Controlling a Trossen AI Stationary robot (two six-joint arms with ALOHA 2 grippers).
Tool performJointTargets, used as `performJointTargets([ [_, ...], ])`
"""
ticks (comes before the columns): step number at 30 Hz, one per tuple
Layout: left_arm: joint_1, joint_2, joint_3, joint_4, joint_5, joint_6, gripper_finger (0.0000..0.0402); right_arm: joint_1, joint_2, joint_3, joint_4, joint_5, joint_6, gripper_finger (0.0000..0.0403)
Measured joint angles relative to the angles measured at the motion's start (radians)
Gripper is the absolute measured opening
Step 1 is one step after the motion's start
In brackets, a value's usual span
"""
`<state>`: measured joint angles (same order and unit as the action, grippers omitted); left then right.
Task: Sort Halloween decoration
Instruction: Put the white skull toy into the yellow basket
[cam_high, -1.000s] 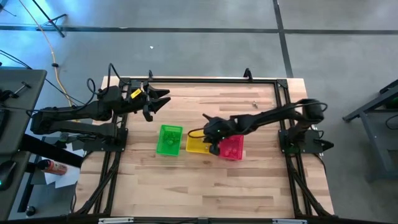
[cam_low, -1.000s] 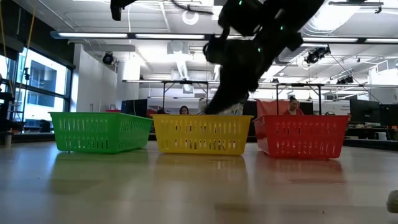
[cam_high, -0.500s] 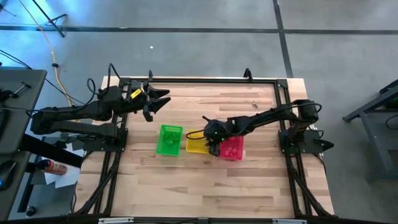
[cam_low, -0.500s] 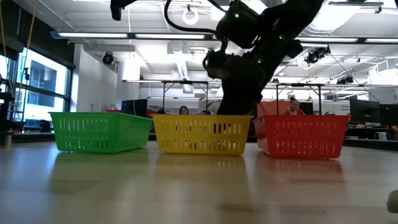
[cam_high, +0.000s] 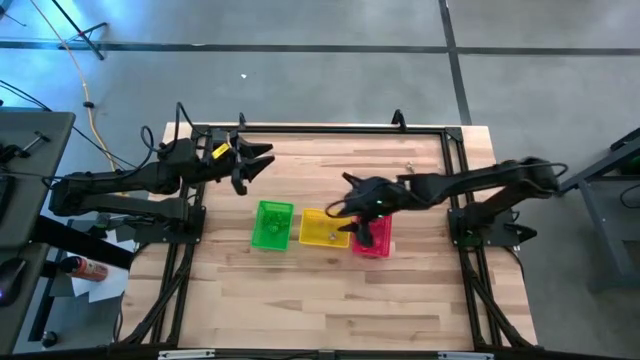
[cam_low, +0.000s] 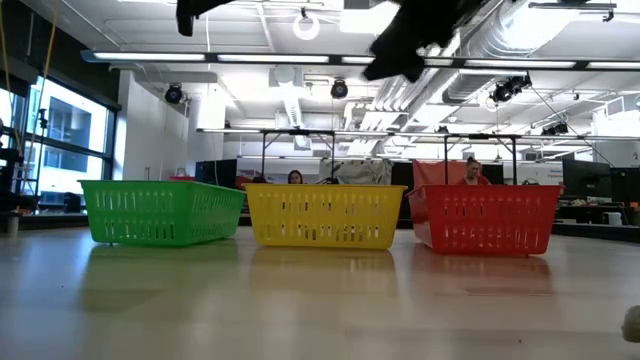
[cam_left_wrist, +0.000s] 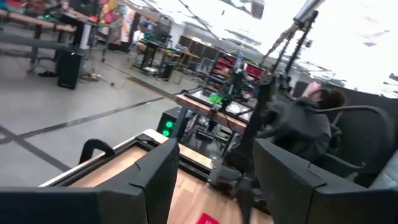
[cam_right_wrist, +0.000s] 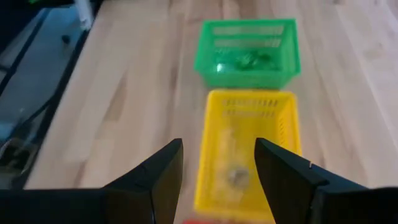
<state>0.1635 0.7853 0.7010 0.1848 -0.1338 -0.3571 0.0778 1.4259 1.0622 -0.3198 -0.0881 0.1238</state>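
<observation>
Three small baskets stand in a row mid-table: green (cam_high: 272, 225), yellow (cam_high: 322, 229) and pink (cam_high: 373, 238). Of the Halloween decoration, green trinkets (cam_right_wrist: 245, 60) lie in the green basket (cam_right_wrist: 247, 53) and a pale trinket (cam_right_wrist: 235, 176) lies on the floor of the yellow basket (cam_right_wrist: 249, 155). My right gripper (cam_right_wrist: 217, 168) hangs open above the near end of the yellow basket, slanting down, with nothing between its fingers. In the high view it (cam_high: 350, 212) stands over the yellow and pink baskets. My left gripper (cam_high: 262, 160) waits open, high over the table's far left.
A tiny loose object (cam_high: 408, 168) lies on the wooden table (cam_high: 330, 300) toward the far right. A black frame rail (cam_high: 320, 128) runs round the table's edges. Bare wood stretches in front of the baskets. The low view shows people at desks beyond the table.
My right gripper has come up out of the yellow basket and drawn back toward the table's right edge, ending well above the basket rims with its fingers apart. The baskets have stayed where they were.
</observation>
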Motion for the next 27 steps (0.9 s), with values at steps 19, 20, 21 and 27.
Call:
performJointTargets([
  [19,0.001,0.000,0.000,-0.009,-0.029,0.026,0.0197,0.508,0.199,0.168,-0.228,0.264,0.417,0.0194],
  [20,0.001,0.000,0.000,-0.012,-0.024,0.045,0.0197,0.520,0.242,0.203,-0.261,0.264,0.437,0.0194],
  [21,0.000,0.000,0.000,-0.017,-0.023,0.058,0.0197,0.531,0.288,0.239,-0.292,0.265,0.452,0.0194],
  [27,0.000,0.000,0.000,-0.080,-0.022,0.080,0.0197,0.578,0.529,0.425,-0.375,0.210,0.506,0.0194],
])
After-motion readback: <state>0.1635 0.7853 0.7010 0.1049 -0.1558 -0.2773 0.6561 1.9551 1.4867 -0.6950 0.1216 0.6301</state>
